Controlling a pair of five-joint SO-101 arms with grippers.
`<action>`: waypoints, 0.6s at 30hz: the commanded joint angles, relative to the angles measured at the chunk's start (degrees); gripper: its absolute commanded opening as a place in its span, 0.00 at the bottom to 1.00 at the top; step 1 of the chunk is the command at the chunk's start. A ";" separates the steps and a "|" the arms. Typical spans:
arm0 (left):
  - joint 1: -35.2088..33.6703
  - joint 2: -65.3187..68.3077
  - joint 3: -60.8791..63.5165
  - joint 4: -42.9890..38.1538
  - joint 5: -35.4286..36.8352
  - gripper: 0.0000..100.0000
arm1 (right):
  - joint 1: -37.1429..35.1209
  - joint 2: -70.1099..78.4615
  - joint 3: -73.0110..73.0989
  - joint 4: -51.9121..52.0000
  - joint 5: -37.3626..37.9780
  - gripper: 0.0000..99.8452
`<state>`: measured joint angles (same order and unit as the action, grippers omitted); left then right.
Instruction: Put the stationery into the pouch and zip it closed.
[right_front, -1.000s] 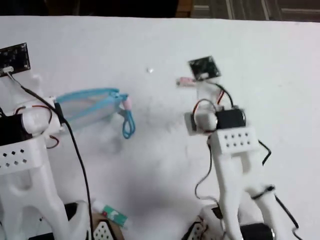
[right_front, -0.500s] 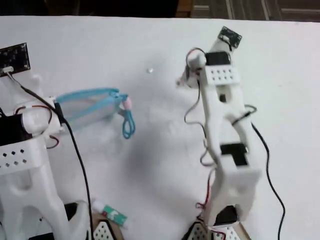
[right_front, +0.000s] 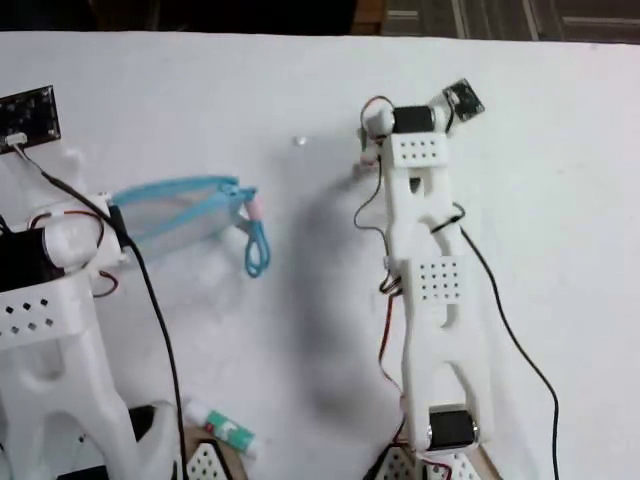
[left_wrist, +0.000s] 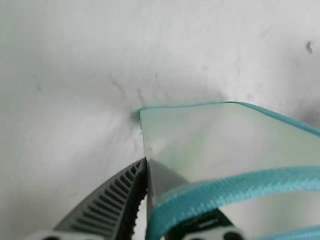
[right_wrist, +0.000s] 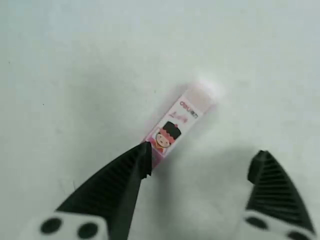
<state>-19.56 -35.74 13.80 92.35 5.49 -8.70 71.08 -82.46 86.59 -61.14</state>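
Observation:
The clear pouch with teal zipper trim lies at the left of the table, its teal loop trailing toward the middle. My left gripper is shut on the pouch's corner edge, just above the table. A pink eraser with a cartoon label lies flat on the white table. My right gripper stands open above it, one fingertip touching the eraser's near end. In the high view the eraser peeks out beside the outstretched right arm.
A green and white tube lies at the front edge between the arm bases. A tiny white speck sits toward the back. The table's far edge runs along the back.
The right arm has stretched out away from its base and come down over the eraser. The left arm and the pouch have stayed still.

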 joint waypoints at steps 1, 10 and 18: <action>0.31 -0.04 -0.62 -1.05 0.00 0.02 | 1.01 1.54 -4.31 -2.51 -0.97 0.24; 0.48 -0.04 -0.35 -2.37 0.09 0.02 | 2.42 1.71 0.26 -0.31 3.96 0.14; 0.48 -0.04 -0.35 -2.29 0.09 0.02 | 2.51 -0.04 0.44 2.33 9.58 0.03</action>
<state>-19.56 -35.74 13.89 91.38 5.49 -6.86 73.45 -82.20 87.30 -52.70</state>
